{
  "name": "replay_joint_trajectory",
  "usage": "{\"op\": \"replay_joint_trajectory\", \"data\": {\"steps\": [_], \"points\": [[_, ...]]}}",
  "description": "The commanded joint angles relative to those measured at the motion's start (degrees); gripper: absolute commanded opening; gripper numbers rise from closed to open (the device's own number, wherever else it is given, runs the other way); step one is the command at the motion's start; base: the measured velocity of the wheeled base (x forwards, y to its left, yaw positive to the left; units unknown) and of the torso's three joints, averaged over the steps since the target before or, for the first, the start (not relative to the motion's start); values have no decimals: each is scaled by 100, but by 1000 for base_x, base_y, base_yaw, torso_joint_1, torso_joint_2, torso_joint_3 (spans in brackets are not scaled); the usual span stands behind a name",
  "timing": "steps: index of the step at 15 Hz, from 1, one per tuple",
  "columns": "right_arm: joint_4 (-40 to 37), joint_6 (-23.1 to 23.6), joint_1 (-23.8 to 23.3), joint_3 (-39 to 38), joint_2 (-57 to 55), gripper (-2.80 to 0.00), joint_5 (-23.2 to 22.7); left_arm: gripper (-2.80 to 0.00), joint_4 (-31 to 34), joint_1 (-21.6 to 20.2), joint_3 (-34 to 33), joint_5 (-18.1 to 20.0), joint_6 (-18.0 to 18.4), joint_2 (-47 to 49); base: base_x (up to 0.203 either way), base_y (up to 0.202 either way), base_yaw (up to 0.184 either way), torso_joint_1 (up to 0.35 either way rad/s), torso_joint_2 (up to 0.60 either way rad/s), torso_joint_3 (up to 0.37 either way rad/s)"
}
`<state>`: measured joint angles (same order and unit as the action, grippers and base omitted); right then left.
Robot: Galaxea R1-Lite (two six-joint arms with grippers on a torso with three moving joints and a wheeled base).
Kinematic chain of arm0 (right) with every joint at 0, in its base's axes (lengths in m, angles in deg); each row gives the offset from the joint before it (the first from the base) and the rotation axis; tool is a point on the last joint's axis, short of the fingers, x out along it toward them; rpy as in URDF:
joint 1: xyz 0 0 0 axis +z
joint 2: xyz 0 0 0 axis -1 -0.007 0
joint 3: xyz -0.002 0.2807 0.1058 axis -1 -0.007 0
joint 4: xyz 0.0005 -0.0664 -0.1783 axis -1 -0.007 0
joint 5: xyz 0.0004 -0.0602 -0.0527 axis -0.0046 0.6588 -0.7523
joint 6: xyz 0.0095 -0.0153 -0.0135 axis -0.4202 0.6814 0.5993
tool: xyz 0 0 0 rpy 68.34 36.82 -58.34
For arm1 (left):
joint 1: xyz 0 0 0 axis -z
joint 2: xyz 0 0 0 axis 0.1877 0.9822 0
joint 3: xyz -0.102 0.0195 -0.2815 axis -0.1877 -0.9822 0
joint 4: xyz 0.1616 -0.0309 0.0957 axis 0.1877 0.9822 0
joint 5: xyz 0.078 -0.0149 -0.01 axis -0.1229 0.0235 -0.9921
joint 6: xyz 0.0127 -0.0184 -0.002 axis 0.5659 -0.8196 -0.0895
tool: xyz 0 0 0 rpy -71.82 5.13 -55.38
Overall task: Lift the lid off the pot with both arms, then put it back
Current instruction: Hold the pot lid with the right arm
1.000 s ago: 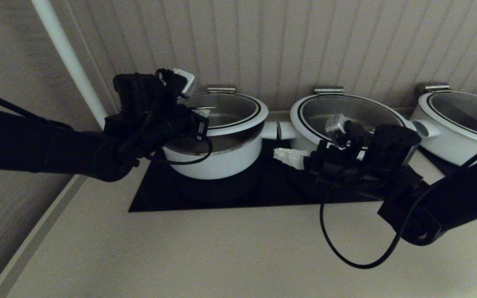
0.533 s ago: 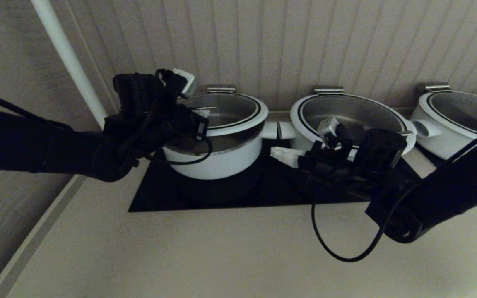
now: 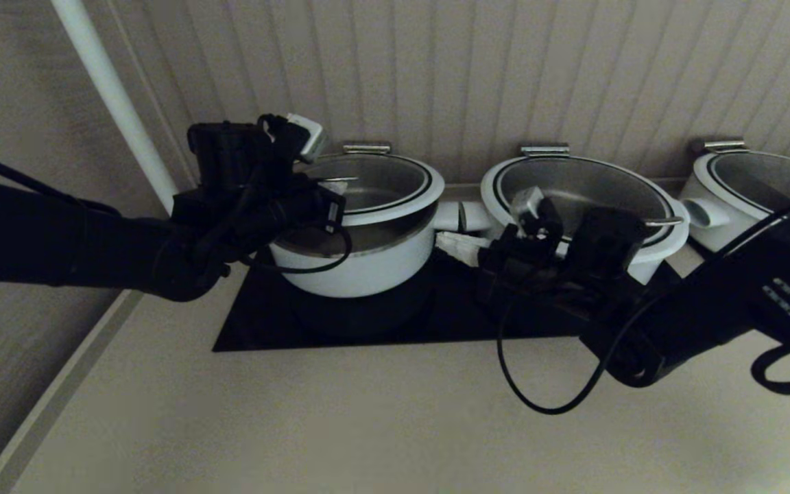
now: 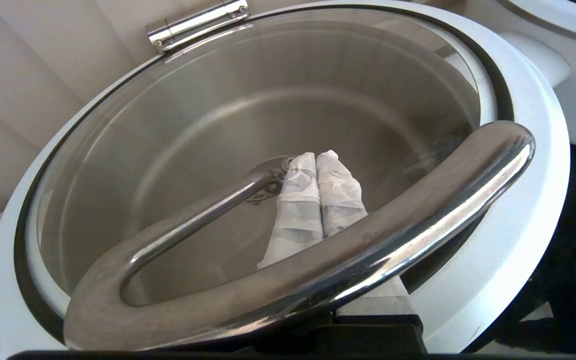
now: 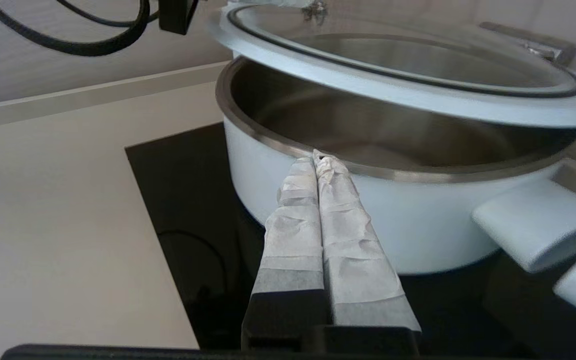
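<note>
The pot stands on the black hob; it also shows in the right wrist view. The lid is held raised and tilted above the pot's rim, with a gap on the near side. My left gripper is shut, its taped fingers passed under the lid's steel bar handle and lying over the glass. My right gripper is shut and empty, its tips close to the pot's steel rim, below the lid, beside the stub handle.
A wider white pot with lid stands right of the pot, their stub handles almost touching. A third pot is at the far right. The ribbed wall is close behind. A white pipe rises at the left. Bare counter lies in front.
My right arm has moved left, bringing its shut tips closer to the pot's side. The left arm and the raised lid have stayed still.
</note>
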<state>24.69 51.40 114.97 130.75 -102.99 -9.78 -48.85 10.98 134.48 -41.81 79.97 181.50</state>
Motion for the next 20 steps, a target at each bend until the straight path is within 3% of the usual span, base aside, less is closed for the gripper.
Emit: {"op": "replay_joint_trajectory", "data": {"steps": [1, 12, 20], "points": [[75, 3, 75, 97, -125, -280, 28, -280, -23, 0, 12, 11, 8, 15, 0, 0, 0, 0, 0, 0], [63, -8, 197, 985, -638, -280, 417, -280, -23, 0, 0, 2, 0, 6, 0, 0, 0, 0, 0, 0], [83, -9, 197, 1080, -790, -280, 439, -280, -23, 0, 8, 2, 0, 0, 0, 0, 0, 0, 0, 0]]}}
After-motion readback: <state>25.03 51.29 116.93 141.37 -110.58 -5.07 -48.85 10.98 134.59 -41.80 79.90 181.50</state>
